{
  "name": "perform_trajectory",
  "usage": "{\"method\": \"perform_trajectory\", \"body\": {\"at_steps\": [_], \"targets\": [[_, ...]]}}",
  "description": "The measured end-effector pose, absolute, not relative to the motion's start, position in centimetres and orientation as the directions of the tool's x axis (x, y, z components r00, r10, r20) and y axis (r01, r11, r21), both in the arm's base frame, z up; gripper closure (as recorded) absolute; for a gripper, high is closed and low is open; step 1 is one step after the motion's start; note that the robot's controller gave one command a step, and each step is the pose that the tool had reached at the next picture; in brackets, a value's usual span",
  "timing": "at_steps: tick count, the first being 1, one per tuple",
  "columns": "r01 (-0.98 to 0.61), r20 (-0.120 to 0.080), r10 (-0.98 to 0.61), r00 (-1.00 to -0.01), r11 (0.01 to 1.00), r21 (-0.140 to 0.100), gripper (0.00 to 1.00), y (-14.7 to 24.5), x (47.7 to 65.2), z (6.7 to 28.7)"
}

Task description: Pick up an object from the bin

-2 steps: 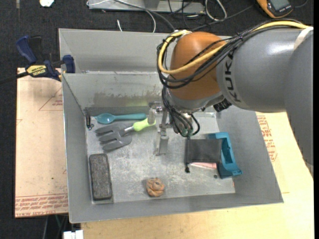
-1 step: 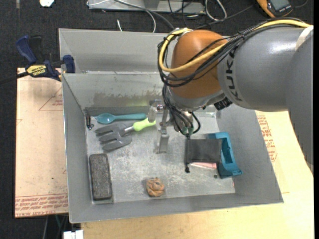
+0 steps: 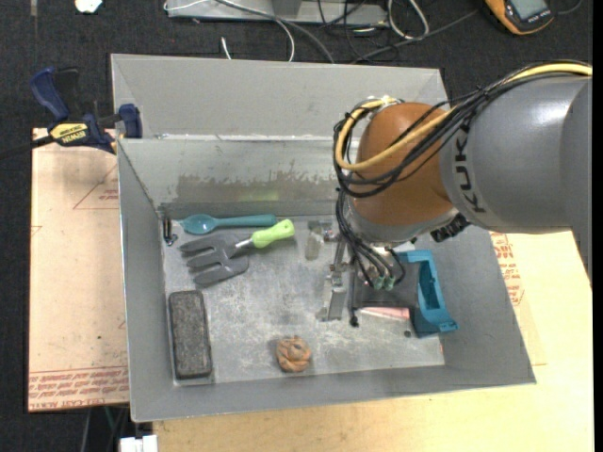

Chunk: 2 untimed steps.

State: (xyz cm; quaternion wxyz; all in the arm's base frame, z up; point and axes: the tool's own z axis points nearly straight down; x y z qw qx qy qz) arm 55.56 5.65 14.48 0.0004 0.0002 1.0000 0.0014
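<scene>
We're looking down into the bin [image 3: 283,172] and the arm [image 3: 509,158] is in from the right, orange wrist cover hanging over the back-right area. The claw [image 3: 342,307] sits low over the floor, centre-right – fingers [image 3: 331,295] apart, bare metal between them, nothing gripped. Closest thing: a pink stick [image 3: 386,314] lying flat, its left end just beside the claw's right side. A blue bracket [image 3: 431,299] lies vs. the right wall, touching the stick's far end. Brown lump [image 3: 293,353] near the front, apart from the claw. Far left – grey block [image 3: 189,335], fork [image 3: 221,255] w/ green handle, teal spoon [image 3: 221,222] behind it.
</scene>
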Motion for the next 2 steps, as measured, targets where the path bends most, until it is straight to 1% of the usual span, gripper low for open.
{"method": "perform_trajectory", "body": {"at_steps": [1, 2], "targets": [[-0.004, 0.004, -0.004, -1.000, 1.000, 0.001, 0.00, 1.8, 53.5, 12.0], [0.038, -0.003, 0.038, -0.999, 0.999, 0.003, 0.00, -3.8, 57.2, 8.9]]}}
